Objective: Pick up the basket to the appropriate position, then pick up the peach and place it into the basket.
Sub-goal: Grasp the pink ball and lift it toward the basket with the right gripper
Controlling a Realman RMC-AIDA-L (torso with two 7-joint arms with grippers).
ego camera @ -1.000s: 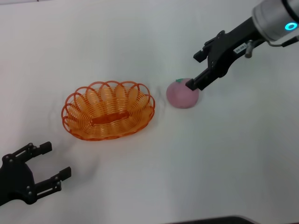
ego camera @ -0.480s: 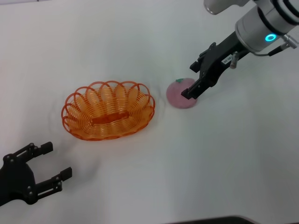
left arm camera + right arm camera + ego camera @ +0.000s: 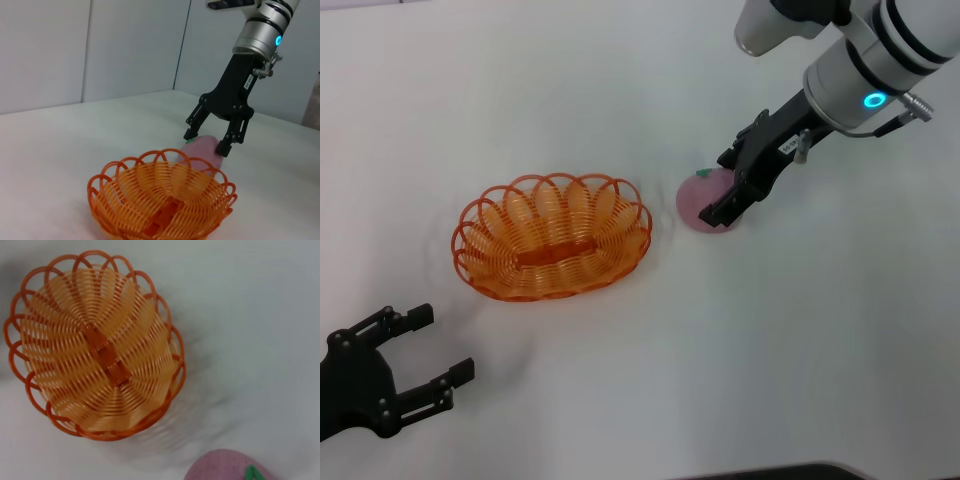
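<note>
Jaws apart, right gripper (image 3: pixel 728 187) straddles the peach (image 3: pixel 705 203); left gripper (image 3: pixel 420 350) open; basket (image 3: pixel 552 248) lies crosswise.

Basket (image 3: pixel 551 238) sits on table (image 3: pixel 620 380), peach (image 3: pixel 705 200) just to its right, not touching.

No legible text, brand or number. A small white label on the right arm's black wrist link (image 3: pixel 248 81) carries dark print too fine to read.
</note>
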